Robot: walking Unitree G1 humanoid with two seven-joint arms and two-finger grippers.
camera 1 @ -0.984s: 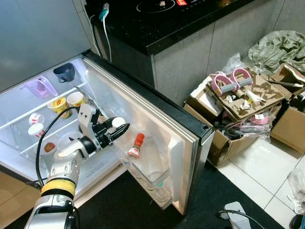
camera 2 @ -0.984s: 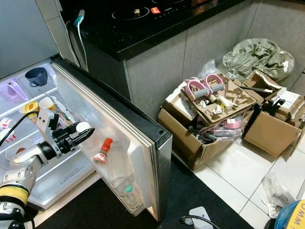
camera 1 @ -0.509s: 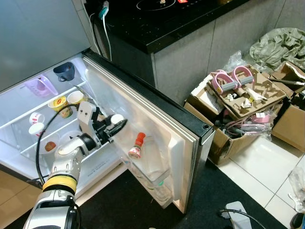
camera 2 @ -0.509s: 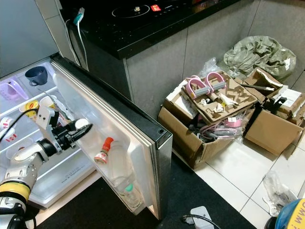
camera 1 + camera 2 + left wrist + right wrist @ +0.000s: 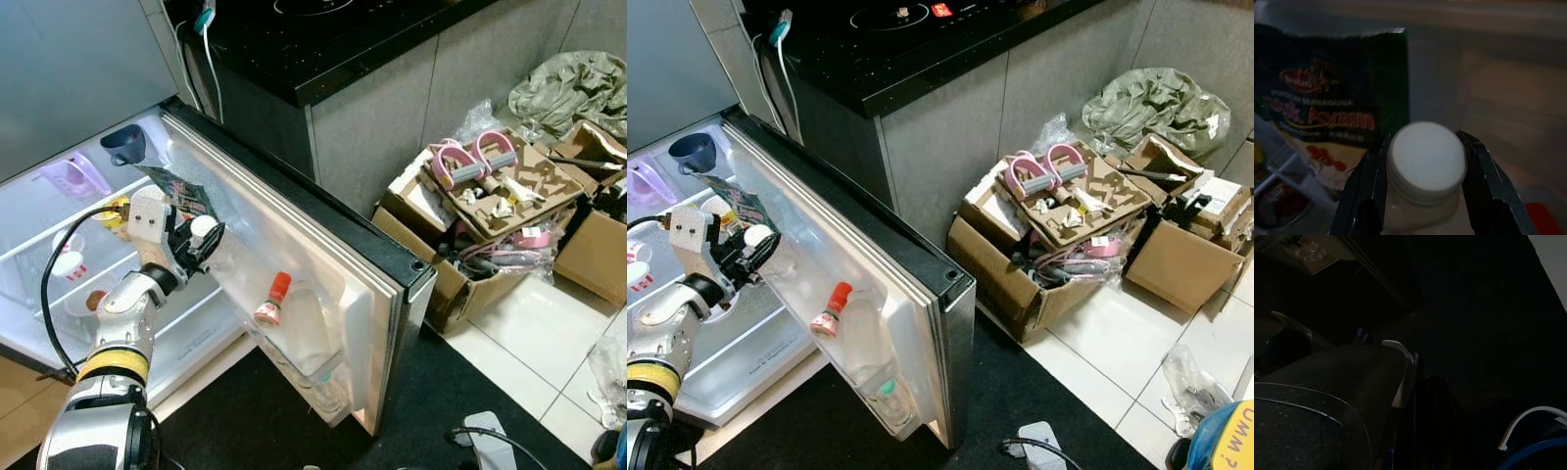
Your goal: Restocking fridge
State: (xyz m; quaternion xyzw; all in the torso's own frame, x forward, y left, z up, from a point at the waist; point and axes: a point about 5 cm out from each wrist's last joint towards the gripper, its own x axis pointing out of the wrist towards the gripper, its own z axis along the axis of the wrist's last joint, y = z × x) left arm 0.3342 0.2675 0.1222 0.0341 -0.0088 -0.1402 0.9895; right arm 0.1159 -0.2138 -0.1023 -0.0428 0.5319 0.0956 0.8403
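Inside the open fridge, up by the inner face of its door, our left gripper has its jaws closed on a small jar with a white lid — the two black fingers press in just under the lid, one on each side. From the head views the white lid sits near the upper door shelf, close beside a dark green sachet that stands there. Lower in the door, a red-capped bottle and a clear bottle already stand in the pocket. Cups and a dark mug rest on the lit shelves behind.

We judge the jar to be stiff and fairly light, with pale contents, and probably glass or hard plastic — smooth-walled, so liable to slip if we ease the squeeze too soon, and breakable if dropped on the shelf edge. The neck under the lid looks the best place to hold it, since the lid's rim stops it sliding down. Our right arm hangs idle in the dark, and we cannot tell how its fingers are set.
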